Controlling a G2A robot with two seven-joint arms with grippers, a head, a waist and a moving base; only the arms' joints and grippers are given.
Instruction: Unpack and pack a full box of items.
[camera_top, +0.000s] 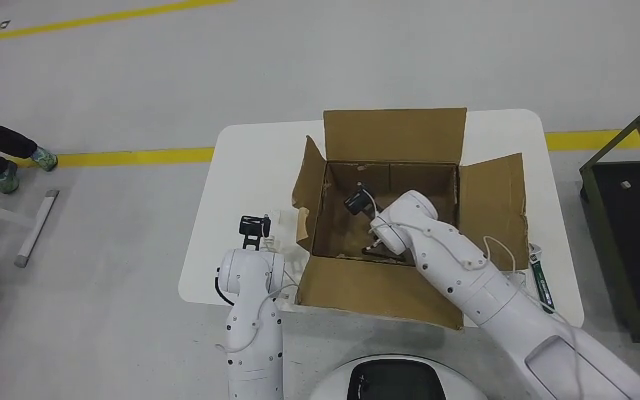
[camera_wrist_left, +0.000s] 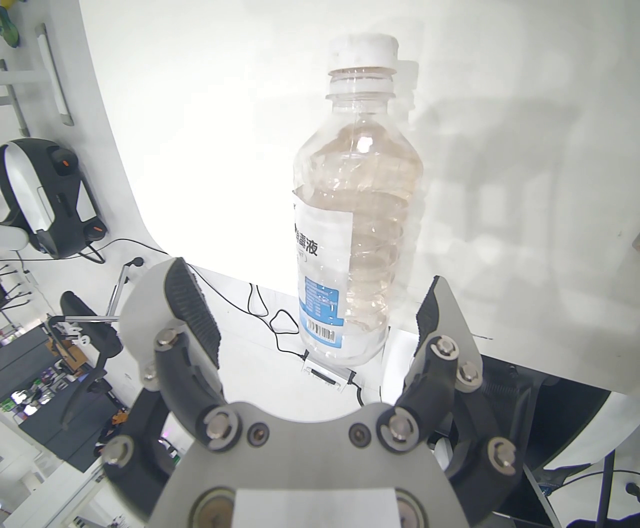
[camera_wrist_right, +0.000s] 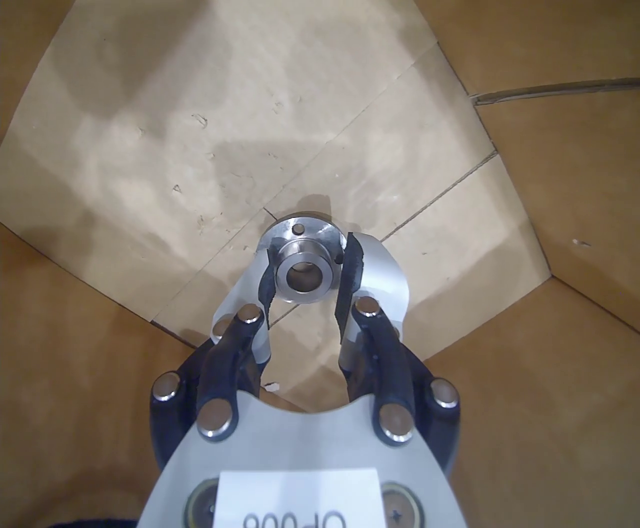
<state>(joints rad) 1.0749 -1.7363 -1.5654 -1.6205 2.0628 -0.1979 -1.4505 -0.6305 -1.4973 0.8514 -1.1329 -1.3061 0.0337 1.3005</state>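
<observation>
Metal hub (camera_wrist_right: 301, 272) lies low inside the box (camera_wrist_right: 150, 150), bore pointing straight up at my right claw (camera_wrist_right: 310, 250), whose pads (camera_wrist_right: 351, 270) are still part open at its sides; I'd lift vertically. Left claw (camera_wrist_left: 306, 275) gapes before the bottle (camera_wrist_left: 357, 200).

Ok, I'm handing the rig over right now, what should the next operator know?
Left hand: open, at the bottle lying on the table beside the box.
Right hand: down inside the box, part open around a metal bushing at its floor.
Done: bottle is out of the box.
To do: lift the bushing out, then pack both back in.
</observation>
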